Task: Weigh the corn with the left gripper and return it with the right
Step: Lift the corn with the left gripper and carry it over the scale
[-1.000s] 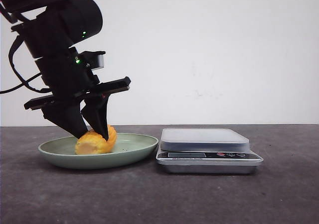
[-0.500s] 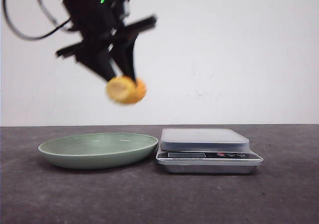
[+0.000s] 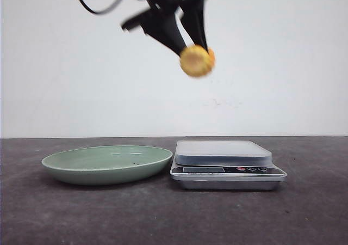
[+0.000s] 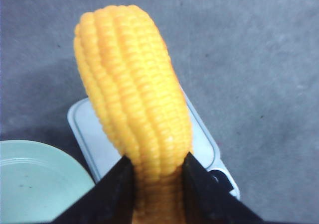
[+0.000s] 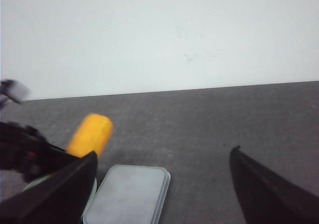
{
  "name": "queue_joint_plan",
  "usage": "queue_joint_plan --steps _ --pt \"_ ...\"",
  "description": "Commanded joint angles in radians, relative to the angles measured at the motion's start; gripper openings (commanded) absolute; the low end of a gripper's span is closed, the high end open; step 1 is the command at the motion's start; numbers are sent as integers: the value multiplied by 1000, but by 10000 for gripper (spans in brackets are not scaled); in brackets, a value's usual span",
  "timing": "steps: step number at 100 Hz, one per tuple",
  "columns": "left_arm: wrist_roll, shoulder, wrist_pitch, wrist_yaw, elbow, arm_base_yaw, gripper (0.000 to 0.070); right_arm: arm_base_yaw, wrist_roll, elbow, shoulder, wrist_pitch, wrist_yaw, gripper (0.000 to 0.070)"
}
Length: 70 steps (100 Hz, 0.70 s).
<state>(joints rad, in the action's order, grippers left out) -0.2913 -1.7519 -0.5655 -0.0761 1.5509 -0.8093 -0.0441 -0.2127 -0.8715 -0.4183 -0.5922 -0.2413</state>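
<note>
My left gripper [image 3: 191, 49] is shut on the yellow-orange corn [image 3: 197, 61] and holds it high in the air, above the left part of the silver scale [image 3: 224, 153]. In the left wrist view the corn [image 4: 134, 99] sticks out between the two black fingers [image 4: 115, 194], with the scale [image 4: 202, 144] far below. The right gripper [image 5: 162, 157] is open and empty; its view shows the corn [image 5: 90, 134] and the scale [image 5: 129, 196]. The right gripper is out of the front view.
An empty green plate [image 3: 107, 163] lies on the dark table left of the scale, close beside it; its edge shows in the left wrist view [image 4: 35, 184]. A white wall stands behind the table.
My left gripper has lifted the corn off the green plate and carried it up and to the right, from over the plate to above the scale.
</note>
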Motion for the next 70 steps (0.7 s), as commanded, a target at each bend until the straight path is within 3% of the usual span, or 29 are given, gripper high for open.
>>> queue_joint_plan --steps 1,70 --pt "-8 -53 0 -23 33 -21 7 -1 11 -21 -5 7 -2 537" --pt "-76 -291 31 -57 94 -32 7 -1 11 -21 -5 -6 -2 537"
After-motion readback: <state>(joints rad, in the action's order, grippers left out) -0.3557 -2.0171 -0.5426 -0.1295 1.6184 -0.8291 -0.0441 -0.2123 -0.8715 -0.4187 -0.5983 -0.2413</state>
